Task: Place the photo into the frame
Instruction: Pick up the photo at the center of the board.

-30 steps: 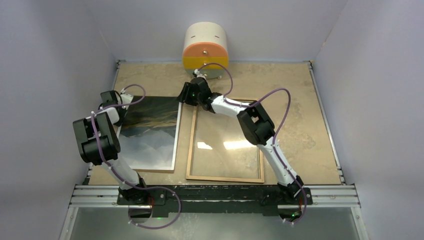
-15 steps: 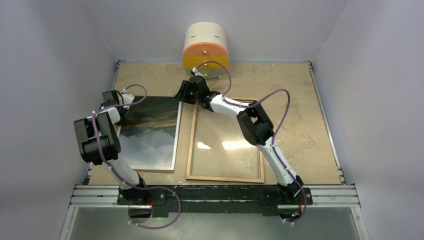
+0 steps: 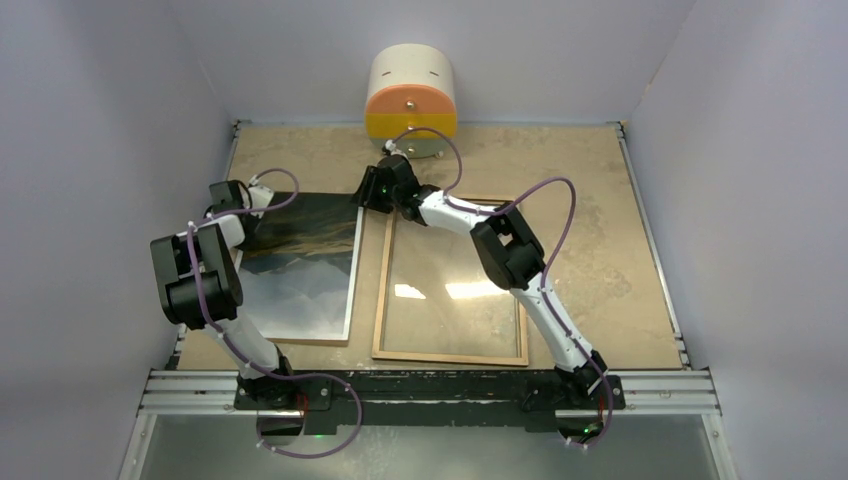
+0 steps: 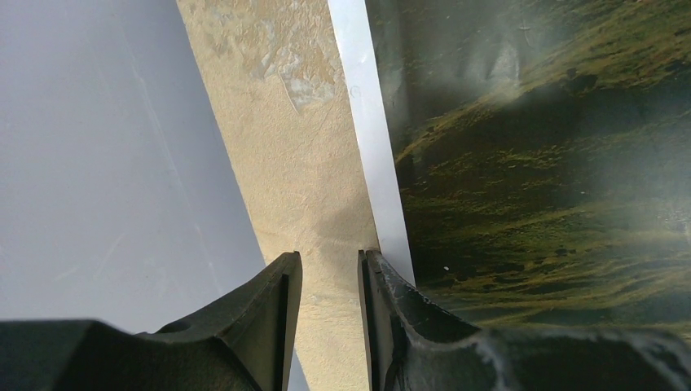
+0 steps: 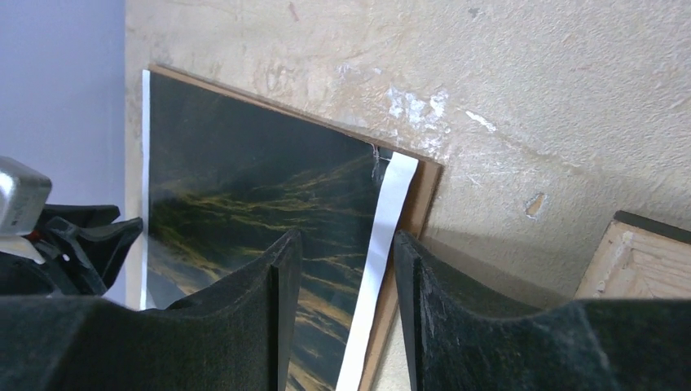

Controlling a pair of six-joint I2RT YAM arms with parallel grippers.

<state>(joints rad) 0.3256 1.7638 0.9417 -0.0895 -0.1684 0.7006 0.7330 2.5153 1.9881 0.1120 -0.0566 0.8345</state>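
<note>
The photo [image 3: 300,265], a dark mountain print with a white edge, lies face up on a brown backing board [image 5: 420,195] at the left of the table. The frame [image 3: 380,300] lies wood side up to its right, with its glass pane showing. My left gripper [image 3: 232,195] is at the photo's far left corner. In the left wrist view it [image 4: 330,265] is open a little over bare table, with one fingertip [image 4: 376,269] at the photo's [image 4: 538,163] white edge. My right gripper [image 3: 370,190] is at the far right corner, open and straddling the photo's [image 5: 244,187] white right edge [image 5: 346,240].
An orange and cream cylinder [image 3: 411,100] stands at the back, just beyond the right gripper. Grey walls close in on the left, right and back. The frame's corner [image 5: 635,244] shows to the right of the right fingers. A metal rail [image 3: 430,385] runs along the near edge.
My left gripper has crept a little to the right, in toward the photo. My right gripper has shifted slightly at the far right corner. The photo and frame have not moved.
</note>
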